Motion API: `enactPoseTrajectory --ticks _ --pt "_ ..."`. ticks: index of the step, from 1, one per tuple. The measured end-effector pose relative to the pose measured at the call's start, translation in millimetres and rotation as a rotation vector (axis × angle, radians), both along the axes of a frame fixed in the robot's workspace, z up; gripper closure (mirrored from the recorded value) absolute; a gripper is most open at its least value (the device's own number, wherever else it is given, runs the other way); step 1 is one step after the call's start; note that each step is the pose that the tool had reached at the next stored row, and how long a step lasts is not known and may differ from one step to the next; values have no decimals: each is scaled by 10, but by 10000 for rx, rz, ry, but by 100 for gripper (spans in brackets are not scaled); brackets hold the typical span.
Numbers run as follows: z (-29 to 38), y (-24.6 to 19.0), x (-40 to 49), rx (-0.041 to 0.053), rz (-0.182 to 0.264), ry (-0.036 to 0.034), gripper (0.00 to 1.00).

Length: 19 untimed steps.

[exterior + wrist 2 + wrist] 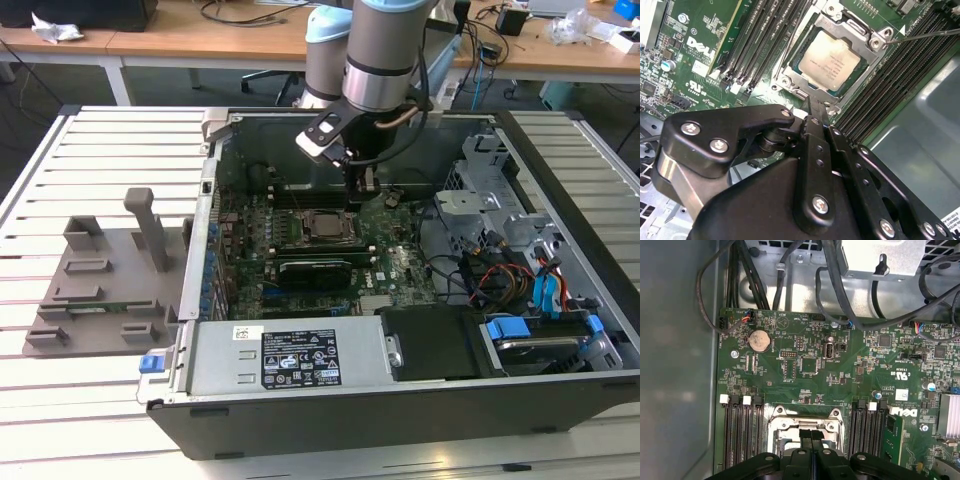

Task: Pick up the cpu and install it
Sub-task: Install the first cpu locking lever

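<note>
Arm (pixel 385 50) was over the open PC case (pixel 400 425), which lay open side up on the slatted worktop (pixel 60 420). End effector (pixel 362 190) hung inside the case, low over the mobo (pixel 395 265), just beside the socket.

Fingers (pixel 806 437) were pressed together, tips flush, nothing pinched btwn them; same in both wrist views. In the second wrist view the tips sat right at the edge of the socket frame (pixel 850 27). Couldn't tell if they touched it.

Cpu (pixel 832 62) was already seated flat in the socket, dull silver top up, w/ the metal frame around all 4 sides. Not in the end effector, apart from the fingers. In the exterior view the socket was mid-board, just below the end effector.

Misc:
- RAM slots (pixel 742 430) ran along both sides of the socket, black w/ white latches
- coin cell (pixel 760 340) was on the mobo past the socket, black cables (pixel 840 285) beyond it along the case wall
- PSU (pixel 290 355) w/ white-and-black label was along the near side of the case
- grey tray (pixel 100 290) was on the worktop at the exterior view's left, outside the case, well apart from the end effector
</note>
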<state>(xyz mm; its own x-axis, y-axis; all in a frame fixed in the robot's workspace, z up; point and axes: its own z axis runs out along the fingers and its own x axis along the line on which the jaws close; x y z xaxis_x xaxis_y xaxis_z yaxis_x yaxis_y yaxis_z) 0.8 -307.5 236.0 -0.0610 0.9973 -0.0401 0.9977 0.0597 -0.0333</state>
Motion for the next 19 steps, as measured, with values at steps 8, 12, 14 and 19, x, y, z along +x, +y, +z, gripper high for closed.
enactPoseTrajectory --ticks 8,12,14,19 --pt "-3 0 -37 0 0 0 89" --pt "-5 0 -60 0 0 0 89" --pt "-6 0 -69 0 0 0 89" --pt "-8 0 -104 0 0 0 89"
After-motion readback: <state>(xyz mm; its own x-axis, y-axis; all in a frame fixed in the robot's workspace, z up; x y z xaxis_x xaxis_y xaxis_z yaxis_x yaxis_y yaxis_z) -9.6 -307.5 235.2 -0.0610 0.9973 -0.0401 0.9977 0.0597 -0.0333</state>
